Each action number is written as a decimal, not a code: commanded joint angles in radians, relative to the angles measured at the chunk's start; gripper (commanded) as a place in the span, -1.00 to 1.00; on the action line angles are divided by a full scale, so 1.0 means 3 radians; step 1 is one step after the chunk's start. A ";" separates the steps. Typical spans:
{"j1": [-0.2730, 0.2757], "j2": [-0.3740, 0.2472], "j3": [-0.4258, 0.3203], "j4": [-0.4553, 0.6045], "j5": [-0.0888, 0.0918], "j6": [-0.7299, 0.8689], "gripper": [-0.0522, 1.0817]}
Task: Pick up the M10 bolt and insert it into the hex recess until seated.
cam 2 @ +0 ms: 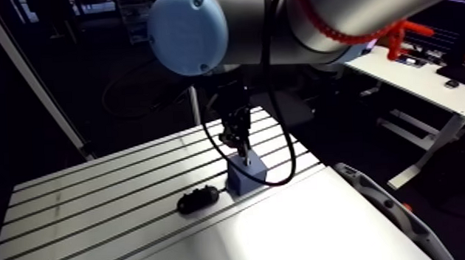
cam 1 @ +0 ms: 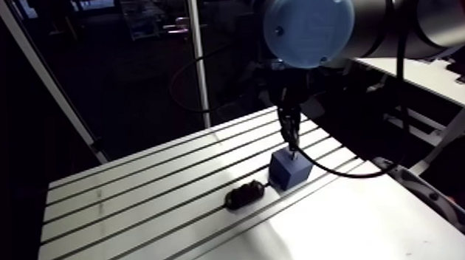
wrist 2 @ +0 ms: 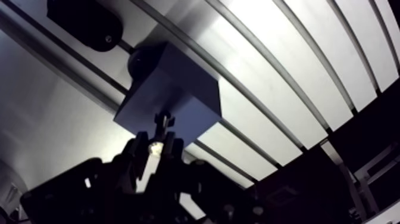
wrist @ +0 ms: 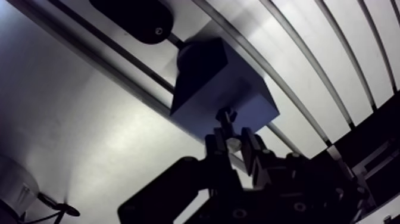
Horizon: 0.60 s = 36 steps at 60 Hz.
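A blue block (cam 1: 288, 170) stands on the slotted aluminium table (cam 1: 134, 194). My gripper (wrist: 235, 143) comes straight down over it and is shut on a small bolt (wrist: 227, 117), held between the fingertips with its free end pointing at the block's top face (wrist 2: 172, 89). The bolt's end is at or just above that face; I cannot tell whether it touches. The hex recess is hidden under the bolt and fingers. In the arm view the gripper (cam 2: 239, 135) hangs right over the block (cam 2: 246, 173).
A black oblong object (cam 1: 245, 195) lies in a table slot just beside the block, also seen ahead of the block in the wrist view (wrist: 134, 18). The table's smooth front part (cam 1: 342, 231) lies toward the near edge.
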 commanded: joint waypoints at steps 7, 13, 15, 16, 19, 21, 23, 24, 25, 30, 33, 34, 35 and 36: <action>0.0000 0.0011 0.0015 -0.0011 0.0003 0.0000 0.87; 0.0000 0.0012 0.0015 -0.0011 0.0003 0.0000 0.87; 0.0000 0.0012 0.0015 -0.0011 0.0003 0.0000 0.87; 0.0000 0.0012 0.0011 -0.0011 0.0003 0.0000 0.87; 0.0000 0.0008 0.0010 -0.0011 0.0008 -0.0005 0.87; 0.0000 0.0007 0.0010 -0.0011 0.0004 -0.0005 0.87; 0.0000 0.0011 0.0010 -0.0011 0.0008 -0.0005 0.87; 0.0000 0.0011 0.0010 -0.0011 0.0008 -0.0005 0.87; 0.0000 0.0008 0.0010 -0.0015 0.0008 -0.0005 0.87; 0.0000 0.0007 0.0015 -0.0016 0.0004 -0.0004 0.87; 0.0000 0.0007 0.0010 -0.0015 0.0004 -0.0005 0.87; 0.0000 0.0007 0.0010 -0.0011 0.0004 -0.0005 0.87; 0.0000 0.0007 0.0010 -0.0011 0.0004 -0.0005 0.87; 0.0000 0.0007 0.0006 -0.0015 0.0003 -0.0005 0.87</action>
